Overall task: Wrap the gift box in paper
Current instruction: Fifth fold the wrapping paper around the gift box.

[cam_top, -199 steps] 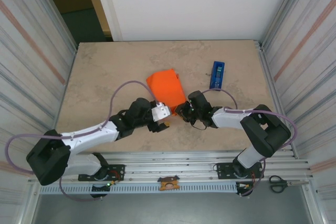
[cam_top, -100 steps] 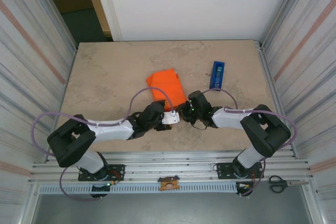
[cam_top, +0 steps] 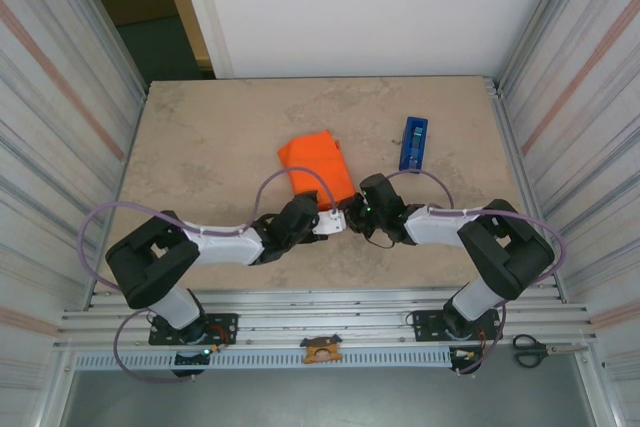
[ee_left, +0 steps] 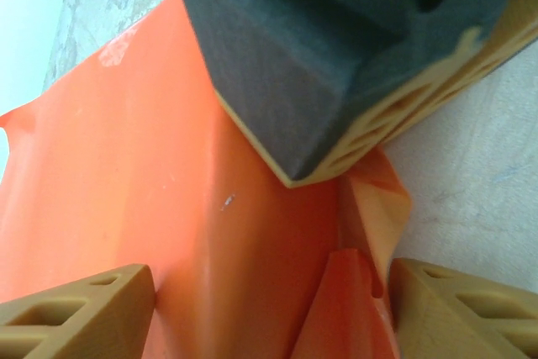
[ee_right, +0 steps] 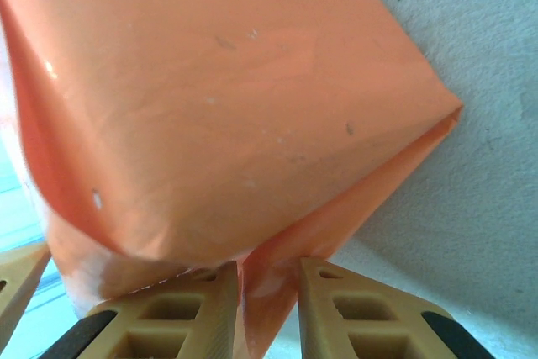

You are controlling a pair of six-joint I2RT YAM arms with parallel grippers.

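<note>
Now one paper point(cam_top: 315, 162), right hand point(ee_right: 271, 287) pinching; left hand point(ee_left: 271, 275) seemingly spread (one dispenser point(cam_top: 414, 142)).

Blue tape dispenser point(cam_top: 414, 143) lies near the table's point(cam_top: 200, 137) right edge. Scissors point(cam_top: 533, 350) lie off the table, past its near-right corner.

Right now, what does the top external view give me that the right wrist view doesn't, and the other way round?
Top external: the blue tape dispenser beyond the orange paper, and the scissors at the near right, off the table. Right wrist: the right pincer shut on a folded flap at the paper's edge, seen close up. Both: the orange paper itself.
</note>
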